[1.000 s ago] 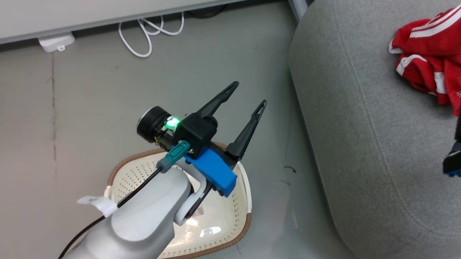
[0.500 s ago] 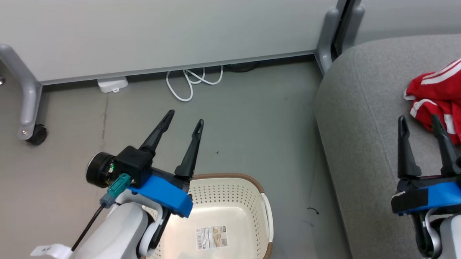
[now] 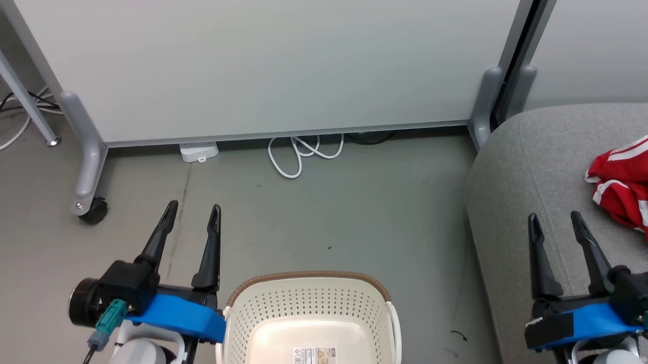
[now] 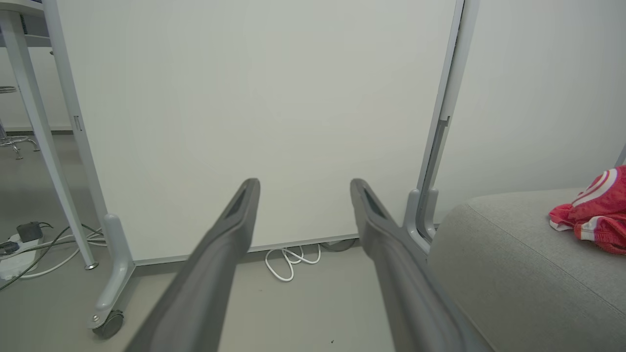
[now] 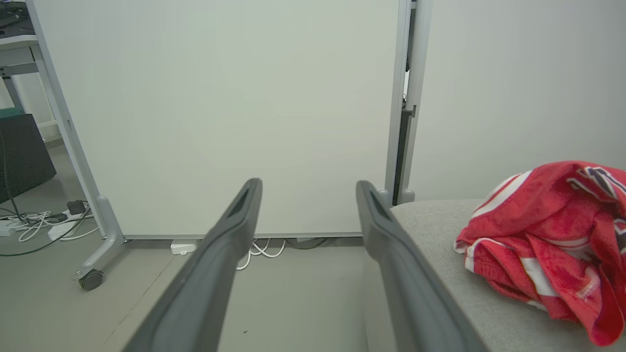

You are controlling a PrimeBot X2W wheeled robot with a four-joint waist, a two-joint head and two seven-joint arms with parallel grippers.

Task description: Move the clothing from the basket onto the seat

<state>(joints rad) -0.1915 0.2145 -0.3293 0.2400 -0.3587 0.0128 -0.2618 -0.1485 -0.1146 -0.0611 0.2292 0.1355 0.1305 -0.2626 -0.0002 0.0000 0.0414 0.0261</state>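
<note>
1. The bright red soft sports clothing with white stripes (image 3: 634, 185) lies crumpled at the right edge of the head view, resting on the seat.
2. The large grey fabric-upholstered seat with rounded edges (image 3: 524, 173) fills the right side of the frame.
3. The cream oval plastic basket with perforated walls and a brown woven-look rim (image 3: 309, 302) stands on the grey floor (image 3: 355, 215) at bottom centre, well apart from the clothing; a printed label (image 3: 318, 359) shows on its bottom.
4. The right gripper (image 3: 553, 216), lower right, hovers over the seat near the clothing, fingers spread wide and holding nothing.
5. The left gripper (image 3: 194, 207), lower left, is just beside the basket, likewise wide and empty.
6. A white partition panel (image 3: 263, 61) spans the top; a coiled white cable (image 3: 298, 154) lies below it.
</note>
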